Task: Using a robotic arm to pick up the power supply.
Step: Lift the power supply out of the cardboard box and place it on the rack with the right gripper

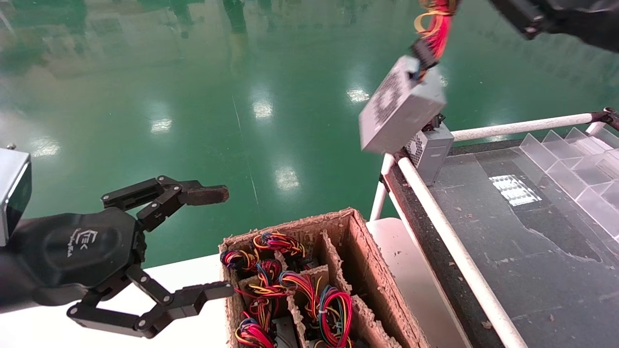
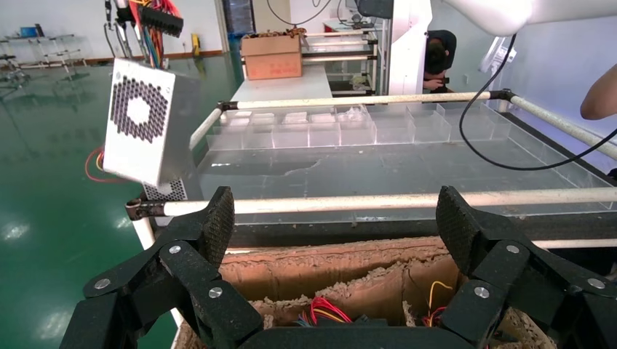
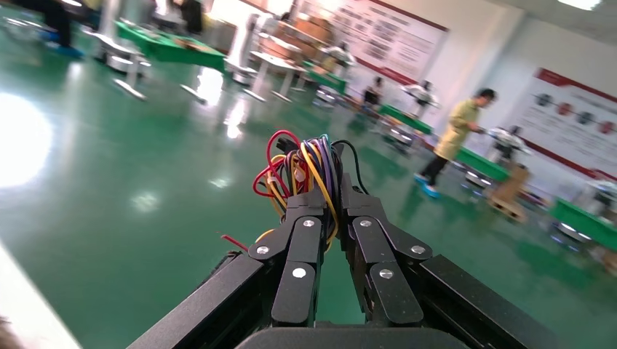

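Observation:
The power supply (image 1: pixel 404 104), a grey metal box with a perforated vent face, hangs tilted in the air above the corner of the belt table; it also shows in the left wrist view (image 2: pixel 138 120). Its red, yellow and orange wire bundle (image 1: pixel 435 24) rises to the top edge of the head view. My right gripper (image 3: pixel 329 190), the robotic arm, is shut on that wire bundle (image 3: pixel 302 163), and only part of the arm (image 1: pixel 556 19) shows at the top right. My left gripper (image 1: pixel 215 241) stays open beside the cardboard box, holding nothing (image 2: pixel 336 218).
A second grey box (image 1: pixel 433 150) sits on the belt table's corner, just under the hanging one. A cardboard box (image 1: pixel 358 241) with dividers holds several wire bundles. White rails (image 1: pixel 449 241) edge the dark belt (image 1: pixel 508 241). Clear plastic dividers (image 1: pixel 575 164) stand at the right.

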Available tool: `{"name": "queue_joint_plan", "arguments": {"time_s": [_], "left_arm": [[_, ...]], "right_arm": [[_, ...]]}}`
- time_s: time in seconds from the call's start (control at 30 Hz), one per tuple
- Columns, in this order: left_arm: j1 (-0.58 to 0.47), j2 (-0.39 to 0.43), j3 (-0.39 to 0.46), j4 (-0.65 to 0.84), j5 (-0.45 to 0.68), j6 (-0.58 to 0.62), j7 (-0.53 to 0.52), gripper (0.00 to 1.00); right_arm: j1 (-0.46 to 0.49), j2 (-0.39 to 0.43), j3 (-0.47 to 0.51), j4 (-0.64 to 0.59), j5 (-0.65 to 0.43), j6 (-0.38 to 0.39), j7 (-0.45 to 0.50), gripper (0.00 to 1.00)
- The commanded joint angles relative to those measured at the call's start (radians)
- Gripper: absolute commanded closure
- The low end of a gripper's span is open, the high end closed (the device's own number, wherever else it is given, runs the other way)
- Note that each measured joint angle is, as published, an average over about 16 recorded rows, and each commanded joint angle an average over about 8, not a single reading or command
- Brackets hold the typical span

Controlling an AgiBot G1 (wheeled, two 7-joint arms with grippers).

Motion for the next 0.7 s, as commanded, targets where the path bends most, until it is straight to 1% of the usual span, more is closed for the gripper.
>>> {"name": "queue_joint_plan", "arguments": {"time_s": [0.03, 0.3, 0.43, 0.57, 0.7], "left_arm": [[0.000, 0.000, 0.000, 0.000, 0.000, 0.000, 0.000, 0.00], [0.000, 0.000, 0.000, 0.000, 0.000, 0.000, 0.000, 0.00], [0.000, 0.000, 0.000, 0.000, 0.000, 0.000, 0.000, 0.00], [0.000, 0.000, 0.000, 0.000, 0.000, 0.000, 0.000, 0.00], [0.000, 0.000, 0.000, 0.000, 0.000, 0.000, 0.000, 0.00]], "right_arm": [[0.015, 0.012, 0.008, -0.032, -0.003, 0.004, -0.021, 1.00], [0.055, 0.081, 0.018, -0.155, -0.035, 0.002, -0.106, 1.00], [0.061, 0.106, 0.010, -0.225, -0.065, 0.015, -0.151, 1.00], [0.066, 0.100, -0.007, -0.299, -0.107, 0.049, -0.204, 1.00], [0.079, 0.065, -0.027, -0.372, -0.148, 0.092, -0.265, 1.00]]}}
